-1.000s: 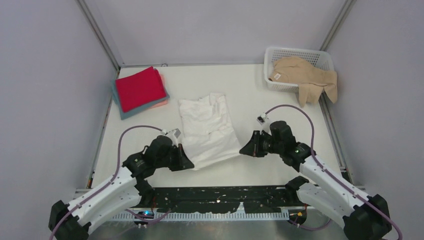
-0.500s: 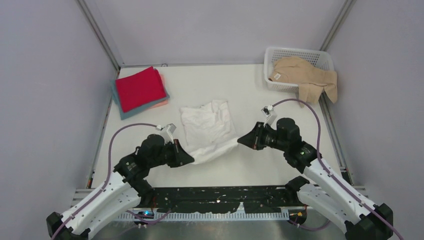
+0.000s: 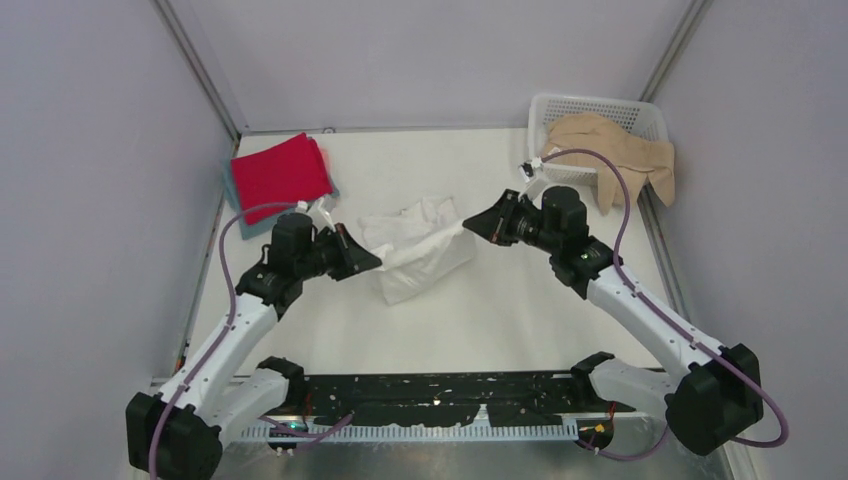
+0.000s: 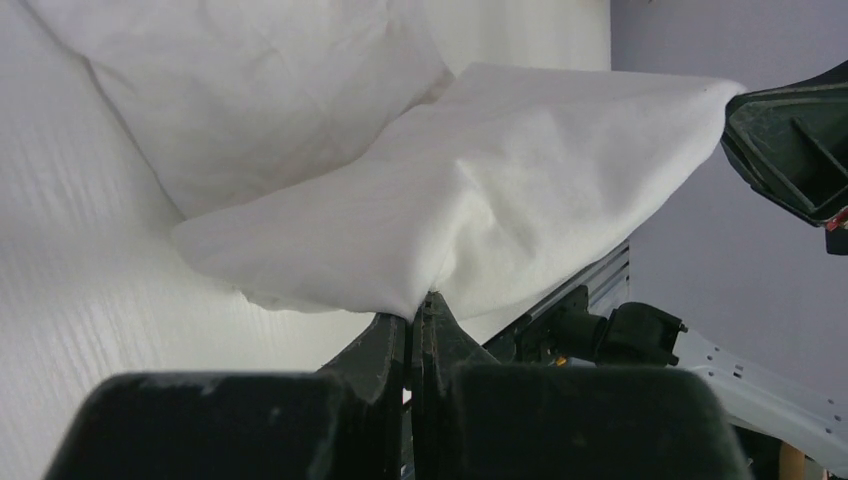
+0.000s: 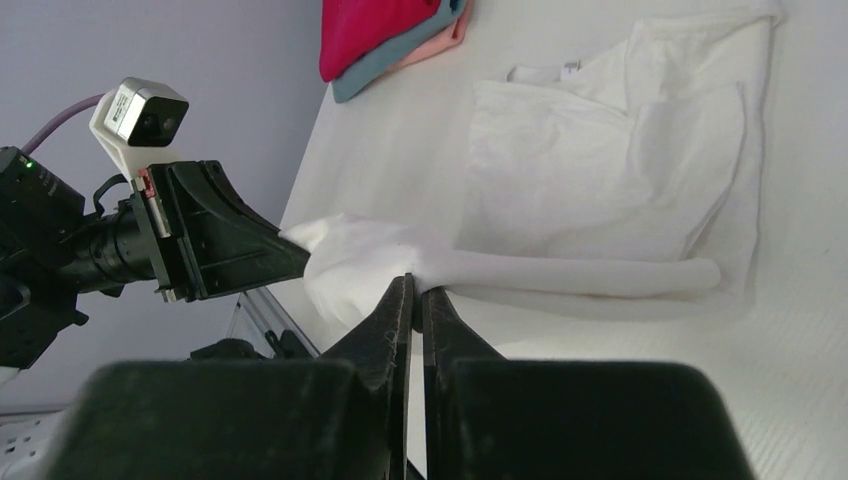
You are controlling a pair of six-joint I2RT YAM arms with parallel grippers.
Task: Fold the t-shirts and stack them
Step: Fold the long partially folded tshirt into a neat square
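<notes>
The white t-shirt [image 3: 420, 250] lies mid-table, its near hem lifted and carried over its far part. My left gripper [image 3: 376, 262] is shut on the hem's left corner; the cloth [image 4: 450, 210] drapes from the pinched tips [image 4: 415, 305]. My right gripper [image 3: 468, 224] is shut on the hem's right corner, the cloth [image 5: 600, 190] spreading beyond the tips [image 5: 415, 285]. The red folded square [image 3: 281, 176] tops a teal-blue and pink stack at the far left. The tan t-shirt [image 3: 610, 150] hangs out of the basket.
The white lattice basket [image 3: 594, 112] stands at the far right corner. Grey walls enclose the table on the left, back and right. The black rail [image 3: 430, 395] runs along the near edge between the arm bases.
Both grippers have lifted the white shirt's near hem and carried it away from the bases, over the shirt. The shirt has bunched and shortened.
</notes>
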